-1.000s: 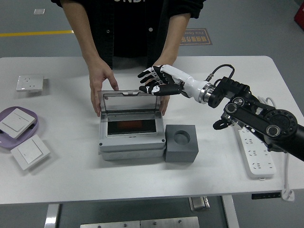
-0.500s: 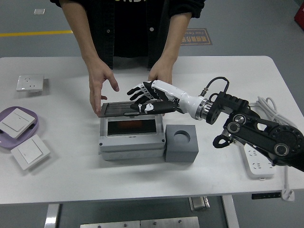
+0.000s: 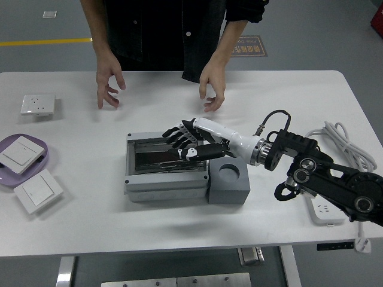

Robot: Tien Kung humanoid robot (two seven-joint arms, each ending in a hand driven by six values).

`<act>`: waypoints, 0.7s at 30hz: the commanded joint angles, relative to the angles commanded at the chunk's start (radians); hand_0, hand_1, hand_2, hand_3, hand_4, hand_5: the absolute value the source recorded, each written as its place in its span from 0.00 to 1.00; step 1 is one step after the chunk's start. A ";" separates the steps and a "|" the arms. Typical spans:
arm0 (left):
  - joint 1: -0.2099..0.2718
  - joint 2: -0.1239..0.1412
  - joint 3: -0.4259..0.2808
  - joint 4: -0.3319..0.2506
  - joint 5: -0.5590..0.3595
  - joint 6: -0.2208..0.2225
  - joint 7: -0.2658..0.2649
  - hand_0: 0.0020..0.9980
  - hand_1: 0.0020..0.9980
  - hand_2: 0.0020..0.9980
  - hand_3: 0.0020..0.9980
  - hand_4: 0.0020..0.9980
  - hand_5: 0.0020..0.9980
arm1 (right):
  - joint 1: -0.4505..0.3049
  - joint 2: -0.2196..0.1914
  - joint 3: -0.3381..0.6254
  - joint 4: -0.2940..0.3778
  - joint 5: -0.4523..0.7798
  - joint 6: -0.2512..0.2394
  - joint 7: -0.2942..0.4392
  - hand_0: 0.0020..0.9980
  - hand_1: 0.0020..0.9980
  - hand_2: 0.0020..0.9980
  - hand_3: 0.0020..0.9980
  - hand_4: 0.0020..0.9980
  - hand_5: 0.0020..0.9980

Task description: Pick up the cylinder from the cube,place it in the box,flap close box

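Note:
A grey box [image 3: 146, 184] sits mid-table with its clear lid [image 3: 157, 154] lying flat over it. My right hand [image 3: 187, 142] rests on the lid's right part, fingers spread, holding nothing. The dark grey cube [image 3: 227, 186] stands against the box's right side; its round top hole shows no cylinder. No cylinder is visible; the box's dark inside shows through the lid. A person stands at the far side, both hands [image 3: 108, 81] [image 3: 212, 89] lifted clear of the box. My left arm is out of view.
A purple plate [image 3: 43, 156] with a white switch sits at the left edge, another switch [image 3: 38, 191] in front of it and a wall socket [image 3: 37, 104] behind. A white power strip [image 3: 326, 208] with its cable lies at the right.
The lid has gone from upright to flat on the box under my right hand, which moved toward me. The person's hands have left the box and drawn back.

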 joint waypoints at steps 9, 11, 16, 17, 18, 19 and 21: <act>0.016 -0.001 0.014 0.004 -0.021 0.001 -0.003 0.58 0.63 0.61 0.62 0.68 0.21 | -0.160 -0.033 0.250 0.122 -0.049 -0.053 0.026 0.67 0.67 0.71 0.74 0.76 0.40; 0.018 -0.002 0.025 0.006 -0.034 0.001 -0.003 0.58 0.62 0.61 0.62 0.68 0.21 | -0.193 -0.029 0.301 0.117 -0.036 -0.072 0.043 0.67 0.67 0.70 0.74 0.76 0.40; 0.025 -0.004 0.051 0.011 -0.063 0.003 -0.005 0.58 0.62 0.61 0.62 0.68 0.21 | -0.270 -0.005 0.421 0.073 0.034 -0.107 0.088 0.65 0.66 0.69 0.72 0.75 0.40; 0.026 -0.004 0.054 0.011 -0.067 0.003 -0.005 0.58 0.62 0.61 0.62 0.68 0.21 | -0.283 0.001 0.439 0.065 0.044 -0.110 0.094 0.65 0.66 0.69 0.72 0.75 0.40; 0.027 -0.004 0.058 0.011 -0.070 0.004 -0.005 0.58 0.62 0.61 0.62 0.68 0.21 | -0.296 0.007 0.458 0.055 0.055 -0.113 0.101 0.65 0.66 0.69 0.72 0.75 0.40; 0.028 -0.004 0.059 0.011 -0.071 0.004 -0.005 0.58 0.62 0.61 0.62 0.68 0.21 | -0.304 0.012 0.468 0.048 0.064 -0.114 0.106 0.65 0.66 0.69 0.72 0.75 0.40; 0.028 -0.003 0.061 0.011 -0.072 0.004 -0.006 0.58 0.62 0.61 0.62 0.68 0.21 | -0.319 0.020 0.482 0.034 0.080 -0.119 0.117 0.65 0.66 0.69 0.72 0.75 0.40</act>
